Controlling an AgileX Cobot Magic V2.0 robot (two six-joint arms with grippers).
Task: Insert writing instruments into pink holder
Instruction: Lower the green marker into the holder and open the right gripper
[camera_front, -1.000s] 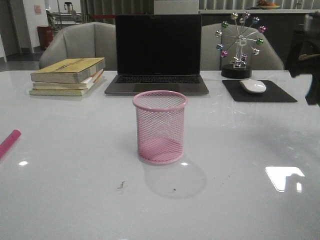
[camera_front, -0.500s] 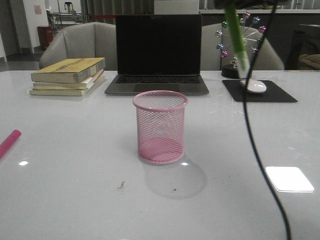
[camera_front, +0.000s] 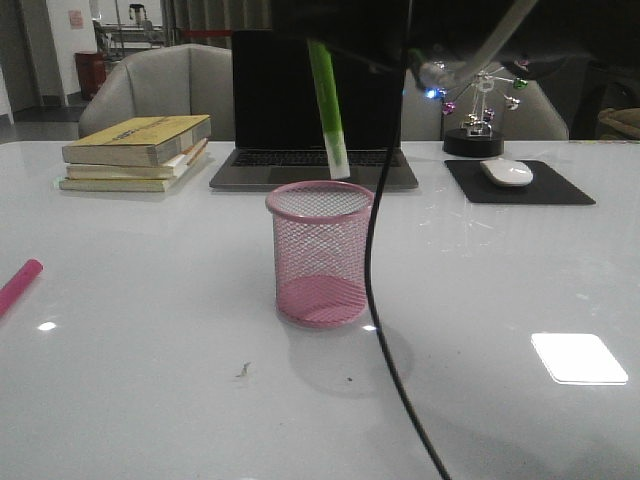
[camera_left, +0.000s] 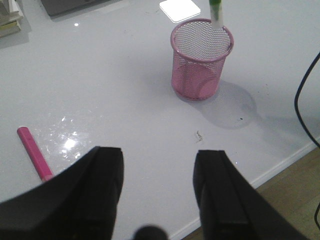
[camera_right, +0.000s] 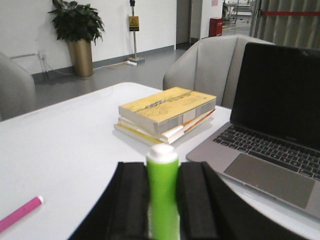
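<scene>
Above pink holder (camera_front: 320, 255), green marker (camera_front: 328, 110) seemingly near-upright

The right gripper (camera_right: 162, 205) has black fingers clamped on a lime green marker (camera_front: 327, 105) with a white end tip. Just below that tip stands the pink wire-mesh holder (camera_front: 320, 254), its solid base a deeper pink. Ahead of the black left gripper (camera_left: 157, 172), a magenta pink marker (camera_left: 34, 152) lies on the glossy white table (camera_front: 520, 300).
</scene>
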